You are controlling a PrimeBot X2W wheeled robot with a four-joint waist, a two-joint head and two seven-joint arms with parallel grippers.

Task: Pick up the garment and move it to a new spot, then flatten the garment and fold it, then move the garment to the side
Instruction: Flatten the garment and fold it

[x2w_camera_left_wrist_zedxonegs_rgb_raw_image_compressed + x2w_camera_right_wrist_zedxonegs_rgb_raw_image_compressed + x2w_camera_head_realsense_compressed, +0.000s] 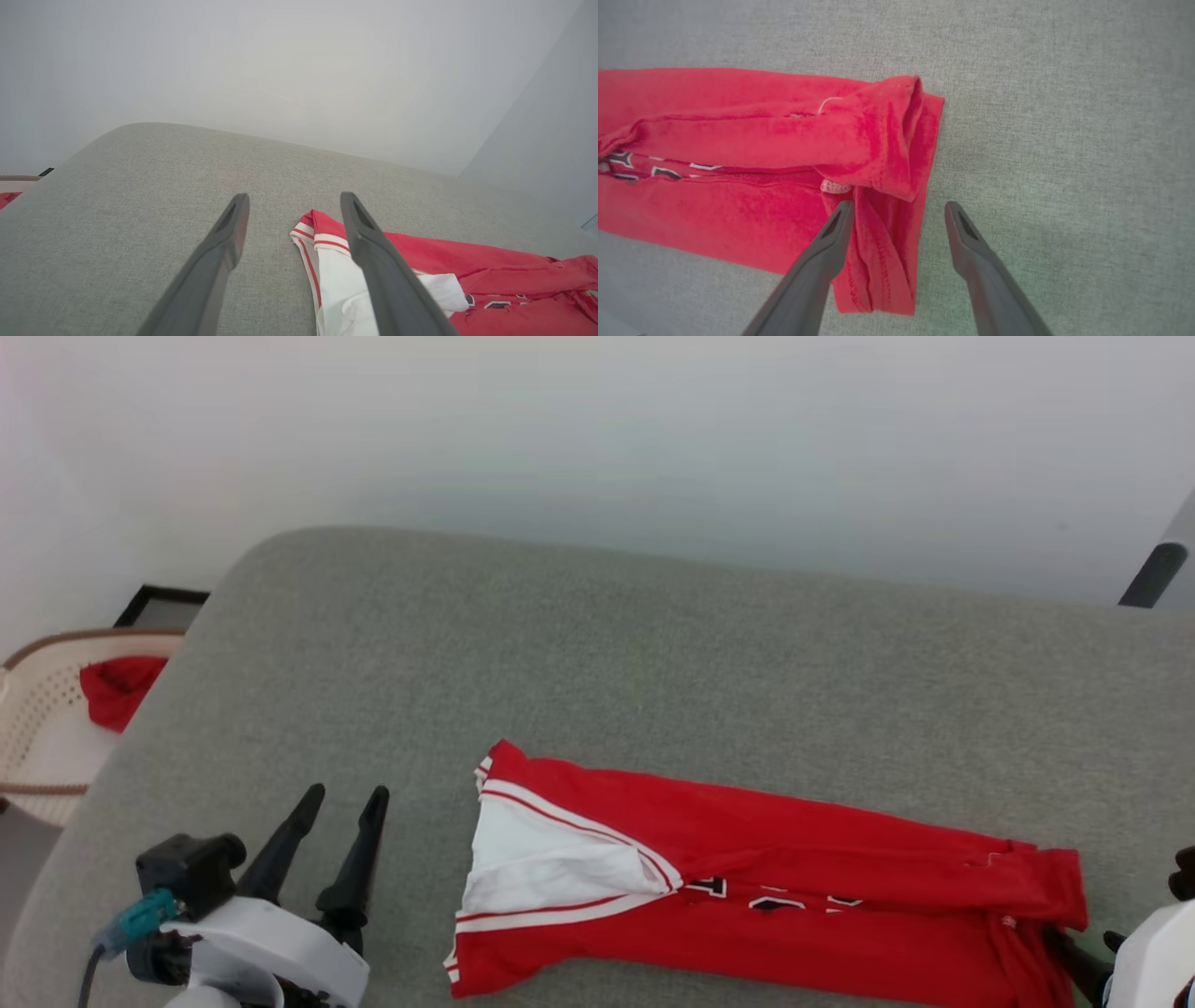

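Garment (766,887) lay folded into a long narrow strip on the grey padded surface (560,644), close to its near edge. Its long axis ran left-right, from about mid-width out toward the right edge, with the white-sleeve end pointing left and the plain red end right. Left gripper (345,793) sat just beside the sleeve end, on its left, fingers apart, nothing between them, clear of the cloth. Right gripper (899,205) hung over the red end, fingers apart and empty, straddling the strip's end edge: one finger over cloth, the other over bare surface. Whether it touched the cloth couldn't be told. Each arm faced one end, right arm nearer. Judged: folding wasn't done yet, and the long strip was still to be folded shorter before the side move.
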